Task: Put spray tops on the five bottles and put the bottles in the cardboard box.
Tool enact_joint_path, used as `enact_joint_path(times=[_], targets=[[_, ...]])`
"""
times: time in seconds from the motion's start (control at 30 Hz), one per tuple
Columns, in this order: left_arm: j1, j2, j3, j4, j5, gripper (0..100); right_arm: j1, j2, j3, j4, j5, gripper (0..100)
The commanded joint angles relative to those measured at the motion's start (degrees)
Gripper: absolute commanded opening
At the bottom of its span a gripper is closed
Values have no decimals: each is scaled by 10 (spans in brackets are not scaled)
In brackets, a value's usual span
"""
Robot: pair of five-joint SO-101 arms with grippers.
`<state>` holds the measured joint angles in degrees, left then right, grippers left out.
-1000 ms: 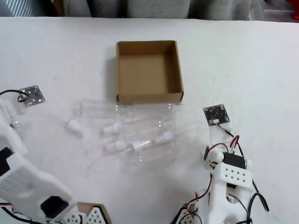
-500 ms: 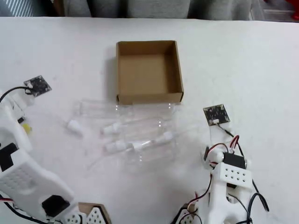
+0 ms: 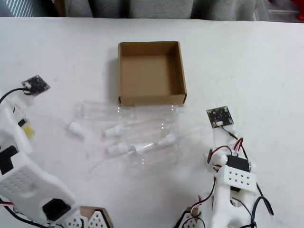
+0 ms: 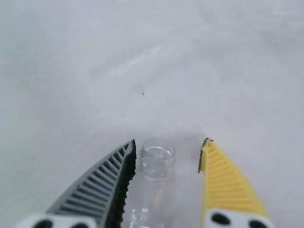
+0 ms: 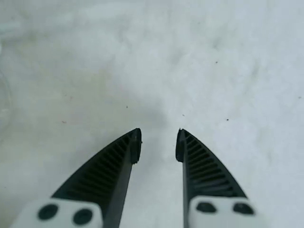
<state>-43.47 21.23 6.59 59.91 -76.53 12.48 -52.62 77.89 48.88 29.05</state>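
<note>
An open cardboard box (image 3: 151, 71) sits at the table's far middle. Just in front of it several clear bottles (image 3: 142, 127) lie on their sides, with white spray tops (image 3: 75, 128) among them. At the left edge, my left gripper (image 4: 167, 145) is open around a clear bottle (image 4: 156, 162), whose open neck lies between the grey and yellow fingertips. The yellow finger (image 3: 26, 129) shows in the high view. My right gripper (image 5: 157, 137) hangs open over bare table, nothing between its black fingers; its arm (image 3: 232, 178) stands at the near right.
The white table (image 3: 247, 66) is bare to the right of the box and behind it. A brown block (image 3: 92, 213) sits at the near edge by the left arm's base. Wires trail around the right arm's base.
The left arm's wrist has swung toward the far side, and its yellow finger has come into the high view. The right arm, bottles and box have not moved.
</note>
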Motion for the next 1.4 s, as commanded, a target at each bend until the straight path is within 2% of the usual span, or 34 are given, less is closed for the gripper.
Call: enact_joint_path(times=[0.0, 0.07, 0.13, 0.4, 0.53, 0.6, 0.73, 0.93, 1.03, 1.17, 1.23, 1.37], targets=[[16, -10, -40, 10, 122, 229, -7, 0, -4, -8, 6, 104], [18, -10, -49, 11, 174, 229, -7, 0, -4, -8, 6, 104], [19, -11, -52, 23, 192, 230, -7, 0, -4, -8, 6, 104], [4, -21, -119, 144, 76, 234, -7, 0, -4, -8, 6, 104], [-18, -21, -197, 234, 26, 289, -7, 0, -4, -8, 6, 104], [-29, -19, -233, 262, 17, 309, -7, 0, -4, -8, 6, 104], [-42, -15, -265, 302, -47, 313, -7, 0, -4, -8, 6, 104], [-59, -14, -246, 283, -117, 308, -7, 0, -4, -8, 6, 104], [-64, -14, -204, 242, -144, 279, -7, 0, -4, -8, 6, 104], [-62, -14, -155, 162, -142, 271, -7, 0, -4, -8, 6, 104], [-61, -14, -136, 118, -116, 273, -7, 0, -4, -8, 6, 104], [-61, -14, -107, 76, -115, 292, -7, 0, -3, -8, 6, 104]])
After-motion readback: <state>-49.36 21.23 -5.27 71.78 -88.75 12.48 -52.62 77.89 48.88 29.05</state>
